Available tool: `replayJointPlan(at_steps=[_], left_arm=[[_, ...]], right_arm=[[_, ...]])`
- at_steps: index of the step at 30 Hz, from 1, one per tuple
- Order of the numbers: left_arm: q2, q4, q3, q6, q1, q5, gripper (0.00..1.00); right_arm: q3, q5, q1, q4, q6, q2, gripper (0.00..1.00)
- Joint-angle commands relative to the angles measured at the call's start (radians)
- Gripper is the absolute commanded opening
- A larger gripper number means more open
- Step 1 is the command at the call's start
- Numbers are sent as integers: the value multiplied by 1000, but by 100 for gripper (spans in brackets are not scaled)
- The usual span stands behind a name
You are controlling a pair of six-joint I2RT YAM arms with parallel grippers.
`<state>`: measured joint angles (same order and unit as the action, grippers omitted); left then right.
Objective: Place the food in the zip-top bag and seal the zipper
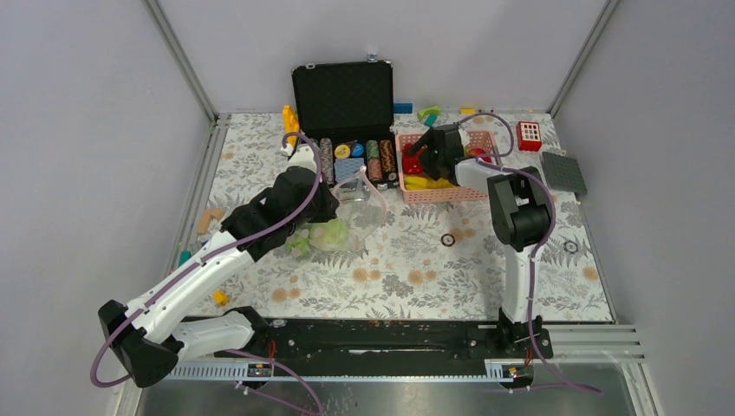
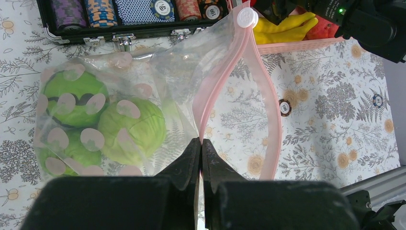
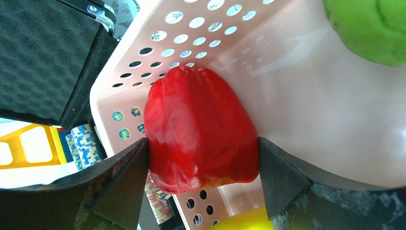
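Jaws of the right tool are pressed against both flanks of the red pepper, which sits low in the left corner of the pink basket at the far right of the counter. The pepper looks like glossy hard plastic, so probably light and rigid but slick. Its lobed sides curve away from the flat jaws, so a hold across the widest part, as it is taken here, seems the safest against it squirting out. A green cabbage and a yellow banana also lie in the basket.

Jaws of the left tool are pinched together on the near end of the zip-top bag, right where the zipper runs in between them. The bag lies left of the basket, just near the poker chip case. Three bagged cabbages rest in its left end. Its film looks thin and floppy and would likely fold or sag anywhere else. The pink strip is the firmer part and the sensible place to grip. The mouth gapes as a narrow loop towards the white slider, so a bulky pepper may catch on the rails.
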<state>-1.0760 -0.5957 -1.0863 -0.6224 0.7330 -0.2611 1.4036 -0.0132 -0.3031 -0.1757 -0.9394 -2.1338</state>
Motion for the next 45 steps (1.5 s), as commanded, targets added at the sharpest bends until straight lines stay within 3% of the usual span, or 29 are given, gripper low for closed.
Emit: replayJointPlan(at_steps=[1, 15, 19, 23, 27, 29, 33, 45], left_arm=[[20, 35, -3, -8, -4, 17, 0], [14, 49, 15, -17, -3, 29, 0], [11, 49, 8, -7, -3, 25, 0], [8, 51, 1, 3, -4, 21, 0], [-2, 43, -12, 6, -4, 25, 0], [-5, 44, -16, 6, -4, 27, 0], [-10, 46, -24, 5, -3, 22, 0], [-9, 64, -31, 5, -3, 50, 0]], right_arm=[[-52, -62, 1, -49, 2, 106, 33], [-275, -59, 4, -191, 175, 450, 31], [-377, 86, -3, -247, 226, 597, 31], [-480, 359, -35, -292, 253, 749, 33], [-510, 585, -134, -246, 327, 880, 34], [-494, 605, -211, -148, 419, 919, 34], [-505, 557, -315, -64, 490, 955, 35], [-461, 508, -364, 73, 468, 841, 44]])
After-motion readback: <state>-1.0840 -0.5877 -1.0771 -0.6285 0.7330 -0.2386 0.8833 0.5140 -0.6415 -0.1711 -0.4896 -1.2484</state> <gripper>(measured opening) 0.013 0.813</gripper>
